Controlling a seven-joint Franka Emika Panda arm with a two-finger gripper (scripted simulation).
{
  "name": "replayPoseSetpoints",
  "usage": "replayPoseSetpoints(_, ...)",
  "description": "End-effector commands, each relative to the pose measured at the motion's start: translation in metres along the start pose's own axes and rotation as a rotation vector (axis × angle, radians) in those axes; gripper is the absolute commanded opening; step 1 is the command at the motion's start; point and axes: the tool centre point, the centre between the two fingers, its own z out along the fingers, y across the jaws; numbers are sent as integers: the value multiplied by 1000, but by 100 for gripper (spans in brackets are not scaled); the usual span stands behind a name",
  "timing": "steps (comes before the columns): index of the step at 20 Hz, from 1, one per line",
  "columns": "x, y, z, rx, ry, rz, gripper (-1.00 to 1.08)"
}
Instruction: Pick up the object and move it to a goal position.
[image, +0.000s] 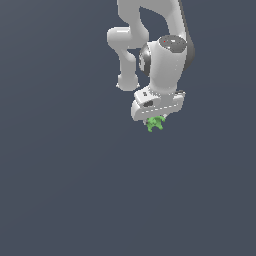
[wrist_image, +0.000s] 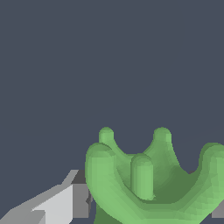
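Green, matte, lumpy: one small bright green irregular object with curved prongs, lodged directly beneath my white gripper, at the fingertip end. Count: one.

Item, gripper: one, mine, white with grey inner faces. In the wrist view the green object fills the space where my fingers meet; one pale finger touches its flank, and a grey sliver at the opposite edge is probably the other finger. I judge my gripper clamped on the object, though the contact on the far side is barely visible.

Item, arm: one white jointed Panda arm, reaching down from the top of the exterior view.

Item, ground: one plain dark blue-grey surface, unmarked. Whether the object is lifted off it or resting on it I cannot tell; no shadow or gap shows.

Item, goal marker: none visible in either view.

Step in hand, as I judge it: grasp made, carrying phase at hand.

Next move calls for: a steady grip on an uneven, pronged shape that could twist between flat pads; smooth travel toward the goal, whose place these views do not show.
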Motion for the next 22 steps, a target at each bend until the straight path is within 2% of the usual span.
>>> replayPoseSetpoints(1,2,-5,-27,0,-1,0,-100)
replayPoseSetpoints(14,15,-31,-161,1,-1,0,-100)
replayPoseSetpoints(22,23,-40,-216,0,-1,1,-100)
